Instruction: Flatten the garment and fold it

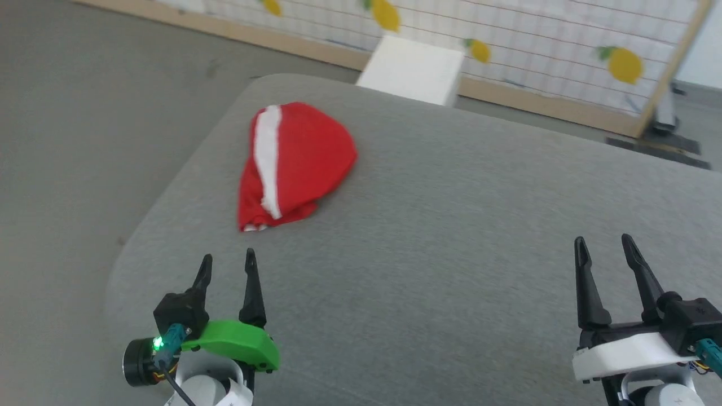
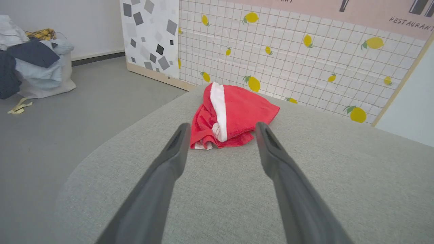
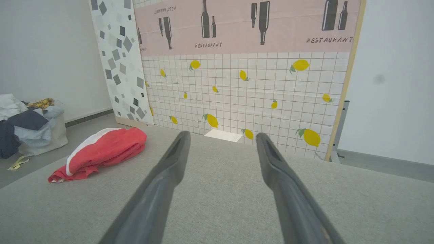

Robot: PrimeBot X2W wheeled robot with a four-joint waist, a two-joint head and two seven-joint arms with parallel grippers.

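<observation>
We read "RESTAURANT" on the pink bottle-printed wall panel [image 3: 237, 27] behind the grey fabric-covered table [image 1: 451, 225]. At the table's near left, our left gripper [image 1: 228, 255] gapes empty. One crumpled red-and-white fabric garment [image 1: 293, 163] lies far left. At near right, our right gripper [image 1: 602, 238] gapes empty.

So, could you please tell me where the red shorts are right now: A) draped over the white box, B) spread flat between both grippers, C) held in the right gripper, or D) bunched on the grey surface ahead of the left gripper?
D: the red shorts lie crumpled on the grey surface ahead of the open left gripper, with nothing touching them.
</observation>
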